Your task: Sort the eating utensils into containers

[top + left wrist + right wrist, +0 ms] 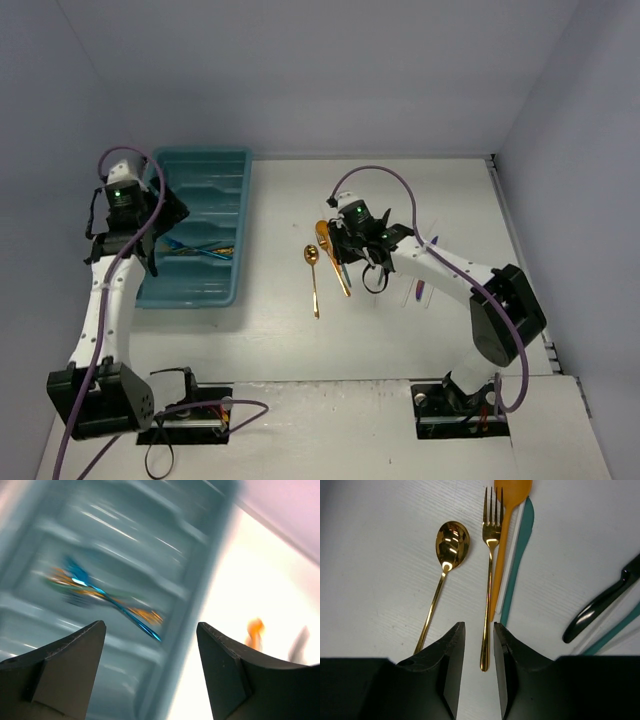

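**A:** Right claw (479, 626), what's its state?

**B:** The fingers stand narrow but not shut. They hover above the tail of the gold fork (490, 570), and a sliver of table (375, 580) shows on either side of the handle. I read that as no pinch yet. The fork lies flat, tines toward 12 o'clock in the wrist view.

**A:** What's next to it?

**B:** The gold spoon (451, 540) is at 10 o'clock, apart from it. The orange utensil (512, 490) lies right against the fork's shaft on the 1 o'clock side, with the teal knife (520, 555) just beyond. The black utensil (600, 602) is well off at 3 o'clock.

**A:** So what's the clean way to take it?

**B:** My judgement is to grip at the tail, where only the fork would sit between the fingers. Any higher risks catching the orange one. The handle is thin and polished, so it likely slips or pivots. Lower, close fully, then lift straight up.

**A:** And the left claw (151, 625)?

**B:** It's wide open and empty, above the tray (200, 160), which sits at 9 o'clock from the loose pile in the top view. That wrist view is blurred. Blue and gold pieces (85, 585) lie in one compartment, but I cannot tell whether they are forks.
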